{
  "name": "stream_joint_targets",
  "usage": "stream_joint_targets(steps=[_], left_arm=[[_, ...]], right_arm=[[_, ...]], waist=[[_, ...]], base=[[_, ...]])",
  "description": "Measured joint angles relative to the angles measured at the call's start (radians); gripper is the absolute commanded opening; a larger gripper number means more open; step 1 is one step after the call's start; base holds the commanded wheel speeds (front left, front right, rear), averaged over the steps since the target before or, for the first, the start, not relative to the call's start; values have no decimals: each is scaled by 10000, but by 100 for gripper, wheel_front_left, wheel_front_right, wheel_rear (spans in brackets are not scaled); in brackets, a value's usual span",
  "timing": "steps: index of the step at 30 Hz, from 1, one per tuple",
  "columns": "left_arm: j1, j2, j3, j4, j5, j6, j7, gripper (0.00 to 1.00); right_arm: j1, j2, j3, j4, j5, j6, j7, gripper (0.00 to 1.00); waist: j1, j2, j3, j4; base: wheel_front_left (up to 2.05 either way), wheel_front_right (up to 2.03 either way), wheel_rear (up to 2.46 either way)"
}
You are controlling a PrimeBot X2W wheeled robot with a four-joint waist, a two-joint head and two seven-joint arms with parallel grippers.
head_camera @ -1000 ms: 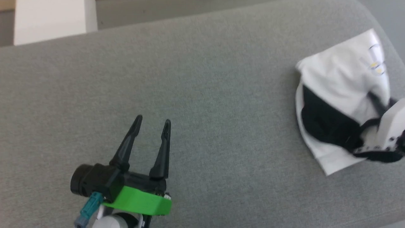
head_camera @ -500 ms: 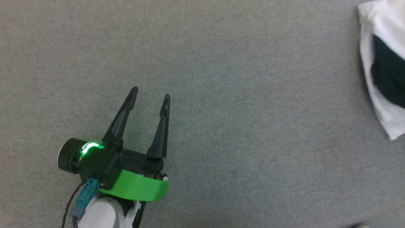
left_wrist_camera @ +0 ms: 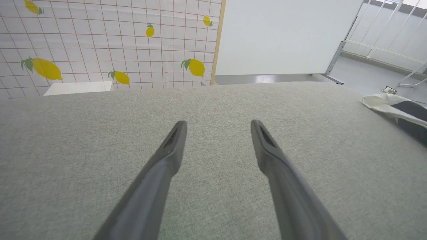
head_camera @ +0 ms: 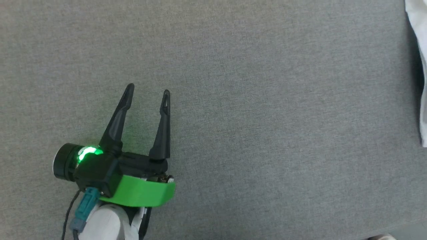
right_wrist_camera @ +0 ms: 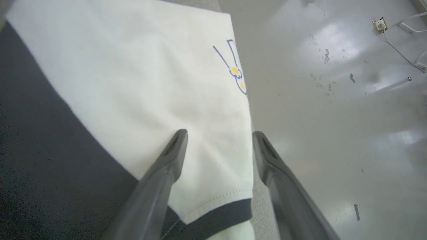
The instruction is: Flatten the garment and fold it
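Head view, far left: the left gripper (head_camera: 147,89) hangs low over the grey surface (head_camera: 267,116). Its 2 fingers are spread wide with nothing between them, and the left wrist view shows the same gap. Plain grey cloth runs across the middle. At the far right edge the garment (head_camera: 421,30) shows as a white sliver, well apart from the left gripper.

In the right wrist view the right gripper (right_wrist_camera: 219,132) is poised over the garment with its 2 fingers parted. As far as I can see it holds nothing. A white panel lies under the tips, with the black sleeve (right_wrist_camera: 40,140) to their left. The small print (right_wrist_camera: 235,70) sits near the panel's right edge, and the black trim (right_wrist_camera: 220,213) is down by the finger roots. Right of that is the floor (right_wrist_camera: 333,100), so the garment lies at the surface's very rim. I cannot tell whether part of it hangs over.

The garment looks doubled over rather than spread out, so the step in hand is probably taking a fresh hold and bringing it toward the middle. To do that well:

1. Lower the right fingers onto 1 layer at a clear edge, such as the trim, not into the thick stack.
2. Close fully before pulling.
3. Drag inward, away from the rim, so the cloth cannot slide to the floor.
4. Bring the left gripper across to pinch the opposite edge, then draw the 2 holds apart to flatten it.
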Motion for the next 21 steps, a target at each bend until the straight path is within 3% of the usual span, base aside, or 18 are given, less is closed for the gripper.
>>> stream_joint_targets(steps=[10, 21], left_arm=[[479, -449, 508, 568, -681, 389, -734, 100], [1589, -738, 974, 1068, -723, 696, -1093, 100]], right_arm=[[296, 301, 82, -619, 242, 0, -886, 100], [3114, 1661, 510, -3691, 736, 0, -1534, 100]], waist=[[-1, 0, -1181, 90], [-2, 0, -3118, 438]], base=[[0, 0, 0], [0, 0, 0]])
